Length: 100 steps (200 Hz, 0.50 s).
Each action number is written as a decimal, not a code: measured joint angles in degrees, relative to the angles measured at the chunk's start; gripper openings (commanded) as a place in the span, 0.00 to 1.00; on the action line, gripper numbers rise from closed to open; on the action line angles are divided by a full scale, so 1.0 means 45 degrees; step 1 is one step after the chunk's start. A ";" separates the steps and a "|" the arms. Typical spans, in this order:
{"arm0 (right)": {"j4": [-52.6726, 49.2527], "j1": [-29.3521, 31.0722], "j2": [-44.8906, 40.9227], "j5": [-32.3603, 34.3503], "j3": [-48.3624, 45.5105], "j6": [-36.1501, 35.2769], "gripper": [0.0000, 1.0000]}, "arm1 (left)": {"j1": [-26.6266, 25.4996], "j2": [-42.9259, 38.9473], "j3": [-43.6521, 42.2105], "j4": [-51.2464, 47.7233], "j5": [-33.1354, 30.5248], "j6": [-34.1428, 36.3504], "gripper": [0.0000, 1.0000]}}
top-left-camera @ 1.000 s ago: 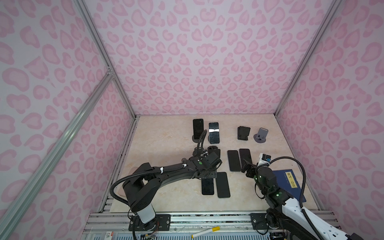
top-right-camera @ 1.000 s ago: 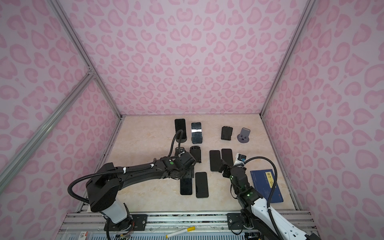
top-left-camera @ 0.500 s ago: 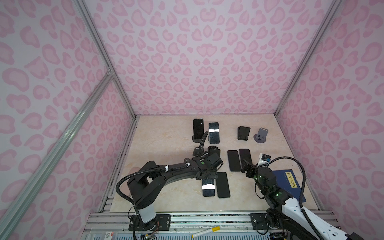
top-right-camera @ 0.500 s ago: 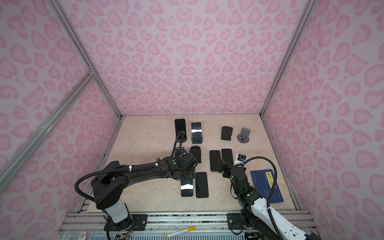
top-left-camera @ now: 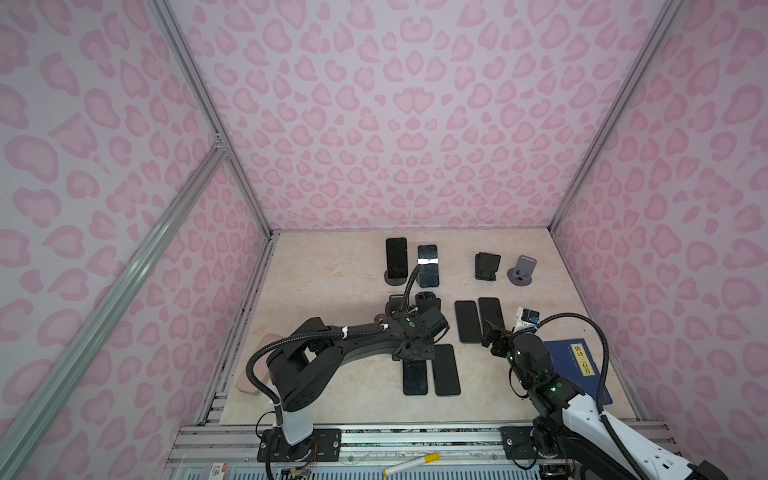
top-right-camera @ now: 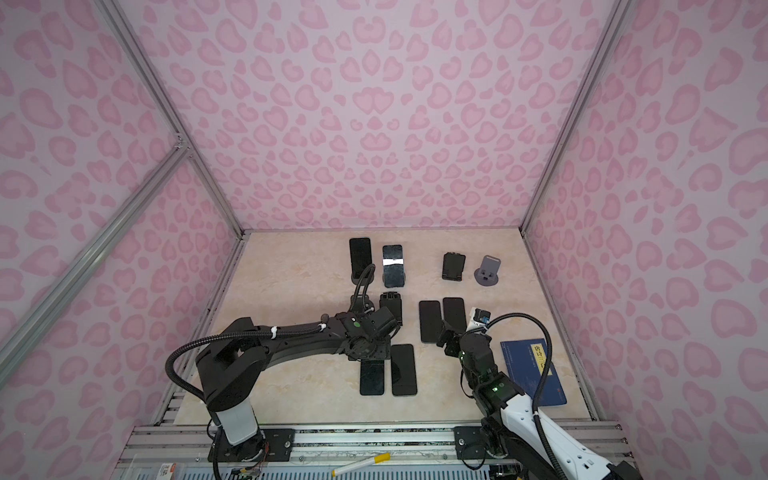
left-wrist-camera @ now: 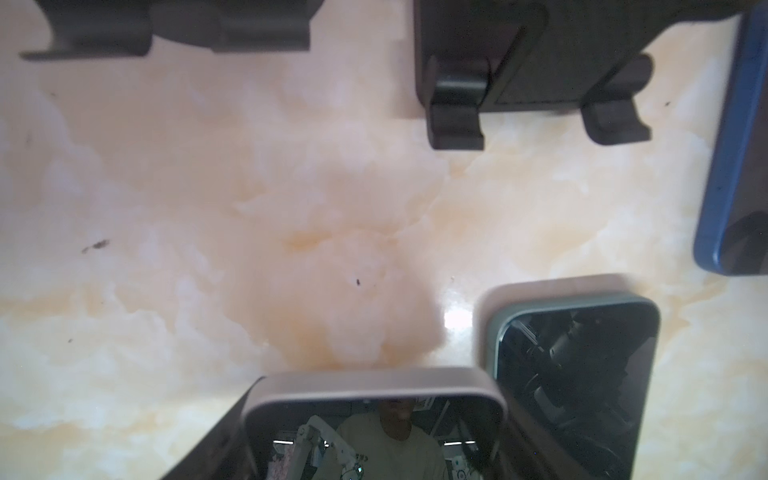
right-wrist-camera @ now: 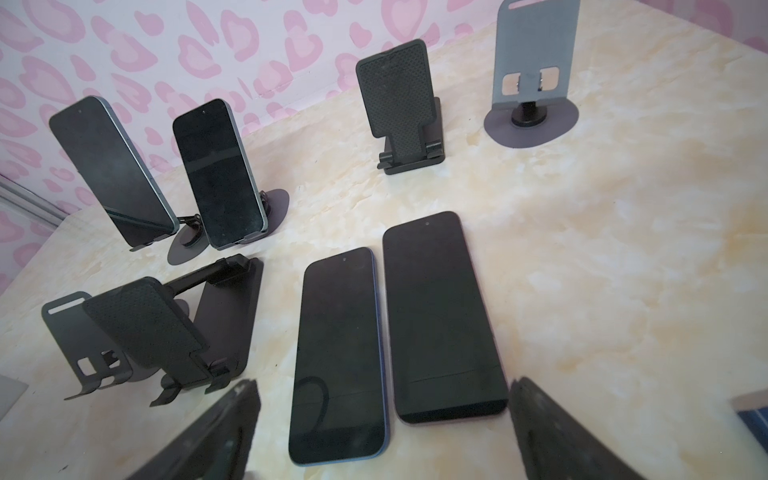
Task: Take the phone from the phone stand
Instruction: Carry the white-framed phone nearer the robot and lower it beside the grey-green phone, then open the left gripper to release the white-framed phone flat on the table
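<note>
Left claw (top-left-camera: 414, 357) is down low over the table (top-left-camera: 332, 282) and it's clenched, grasping a phone (top-left-camera: 414, 380) by its sides. In the left wrist view the phone's pinkish-grey rim pokes out ahead of the fingers. So the phone is off every stand and sits right inside that claw! Whether its near end touches the table, I cannot tell.

Just ahead of the claw stand two empty holders. There's the black stand (left-wrist-camera: 536, 62), its little hooks bare, and to the claw's left of it the grey stand (left-wrist-camera: 166, 25). Tight against the claw's right side lies a grey-green phone (left-wrist-camera: 569, 374), flat and screen up. The held phone's corner overlaps it in the wrist view. Further ahead and to the right lies a blue-rimmed phone (left-wrist-camera: 744, 145).

Over to the right claw (right-wrist-camera: 384, 432): released, jaws spread wide, nothing between them. It hangs above the near ends of the blue-rimmed phone and a larger dark phone (right-wrist-camera: 444, 316), which lie flat side by side. Well ahead and to this claw's left, a far-left propped phone (right-wrist-camera: 112, 174) and a second propped phone (right-wrist-camera: 220, 174) lean on stands of their own. A blue book (top-left-camera: 569, 374) lies just to its right.
</note>
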 measured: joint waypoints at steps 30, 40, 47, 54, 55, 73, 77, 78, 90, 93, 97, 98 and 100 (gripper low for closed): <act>0.0005 0.0000 -0.0019 -0.0044 -0.0005 0.0000 0.96 | -0.0005 0.0175 0.0058 -0.0034 0.0005 -0.0068 0.70; 0.0010 0.0000 -0.0053 -0.0044 -0.0005 0.0000 0.96 | -0.0015 0.0175 0.0053 -0.0044 -0.0015 -0.0097 0.70; 0.0044 0.0000 -0.0063 -0.0044 -0.0019 0.0000 0.96 | -0.0029 0.0175 0.0019 -0.0015 -0.0039 -0.0126 0.71; 0.0058 0.0000 -0.0049 -0.0044 -0.0029 0.0000 0.96 | -0.0039 0.0165 -0.0049 0.0034 -0.0039 -0.0189 0.71; 0.0058 0.0000 -0.0044 -0.0044 -0.0029 0.0000 0.96 | -0.0039 0.0165 -0.0053 0.0034 -0.0039 -0.0199 0.71; 0.0092 0.0000 0.0121 -0.0044 -0.0034 0.0000 0.96 | -0.0083 0.0165 -0.0262 0.0102 -0.0024 -0.0340 0.72; 0.0087 0.0000 0.0170 -0.0053 -0.0034 0.0000 0.96 | -0.0087 0.0165 -0.0296 0.0107 -0.0015 -0.0350 0.72; 0.0087 0.0000 0.0180 -0.0053 -0.0034 0.0000 0.96 | -0.0092 0.0165 -0.0306 0.0107 -0.0015 -0.0355 0.72; 0.0087 0.0005 0.0228 -0.0117 -0.0034 0.0000 0.96 | -0.0126 0.0160 -0.0374 0.0160 -0.0049 -0.0403 0.73; 0.0092 0.0005 0.0228 -0.0141 -0.0034 0.0000 0.96 | -0.0136 0.0160 -0.0384 0.0175 -0.0063 -0.0423 0.73; 0.0097 0.0000 0.0223 -0.0141 -0.0039 0.0000 0.96 | -0.0151 0.0155 -0.0403 0.0204 -0.0102 -0.0432 0.74; 0.0097 0.0000 0.0223 -0.0141 -0.0039 0.0000 0.96 | -0.0151 0.0151 -0.0408 0.0209 -0.0112 -0.0437 0.74; 0.0102 0.0000 0.0219 -0.0141 -0.0039 0.0000 0.96 | -0.0155 0.0151 -0.0418 0.0214 -0.0131 -0.0437 0.74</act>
